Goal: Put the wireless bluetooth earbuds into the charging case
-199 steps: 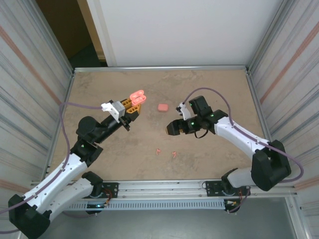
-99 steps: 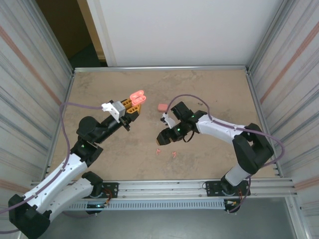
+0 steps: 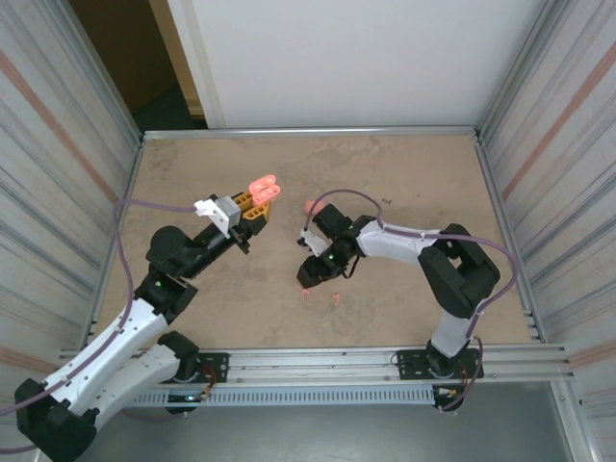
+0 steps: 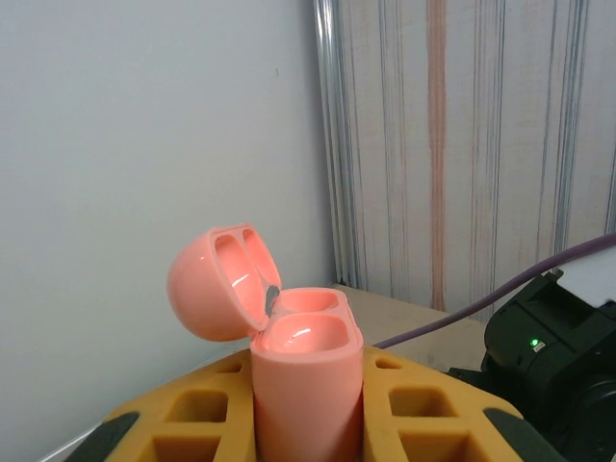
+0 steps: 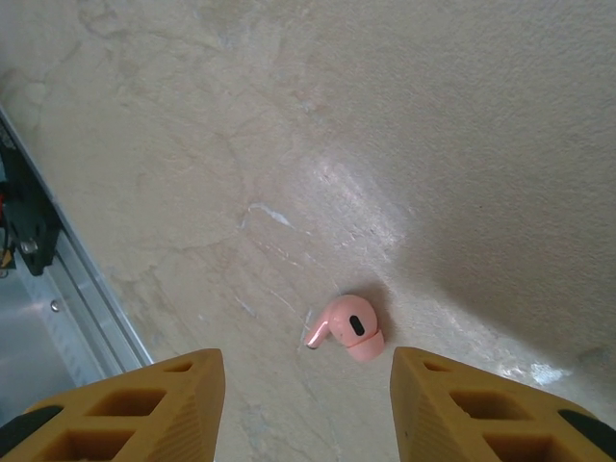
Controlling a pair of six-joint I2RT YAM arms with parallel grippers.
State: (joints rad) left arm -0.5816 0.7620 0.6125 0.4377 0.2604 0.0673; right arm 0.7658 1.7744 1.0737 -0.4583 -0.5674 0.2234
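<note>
Earbud one lay flat on the table, toward the near edge and to the right of the open case, well apart from it. Earbud two lay just right of it, the same way off from the open case, nothing touching it. The right gripper sat over earbud one with its jaws part open. In the right wrist view the earbud lay stem to the left on bare table, ahead of the gap between the two yellow fingers, touching neither. How far above the table the fingers were could not be told.

The left gripper was clamped on the open case and held it up off the table. In the left wrist view the open case stood upright between the yellow fingers, its lid tipped back to the left, both pockets bare. A closed case lay on the table to the right of the open case, partly hidden by the right arm.
</note>
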